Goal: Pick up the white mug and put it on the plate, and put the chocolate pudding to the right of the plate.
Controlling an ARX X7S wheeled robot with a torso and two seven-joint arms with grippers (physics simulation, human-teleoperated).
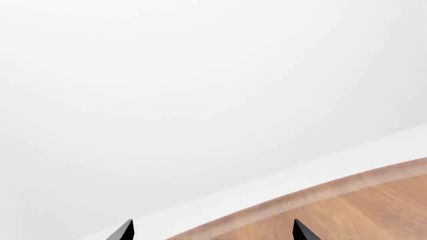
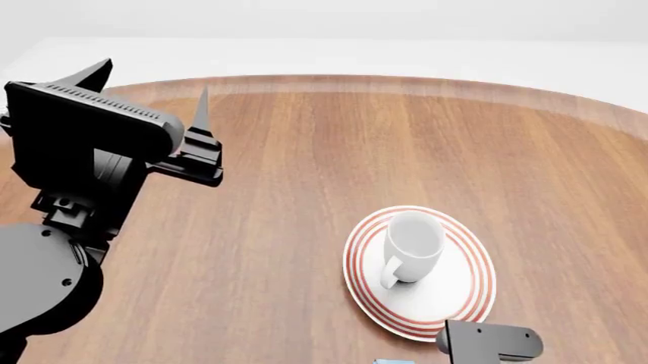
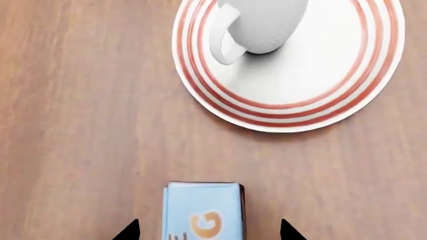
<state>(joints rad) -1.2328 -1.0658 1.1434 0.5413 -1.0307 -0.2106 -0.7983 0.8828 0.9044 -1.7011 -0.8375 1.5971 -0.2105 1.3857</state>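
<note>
The white mug (image 2: 413, 244) stands upright on the red-ringed plate (image 2: 457, 303), its handle toward the near side. The right wrist view shows the same mug (image 3: 263, 22) and plate (image 3: 320, 75). On the wood just in front of the plate lies the chocolate pudding (image 3: 203, 210), its light blue face up; in the head view only a sliver of the pudding (image 2: 390, 362) shows at the bottom edge. My right gripper (image 3: 209, 231) is open, with a fingertip on either side of the carton and a gap at both. My left gripper (image 2: 152, 87) is open and raised at the far left, holding nothing.
The round wooden table (image 2: 303, 152) ends in a curved far edge against a white floor. From the left wrist view I see that table edge (image 1: 320, 195) and white ground beyond it. A grey part of my right arm (image 2: 491, 341) overlaps the plate's near rim.
</note>
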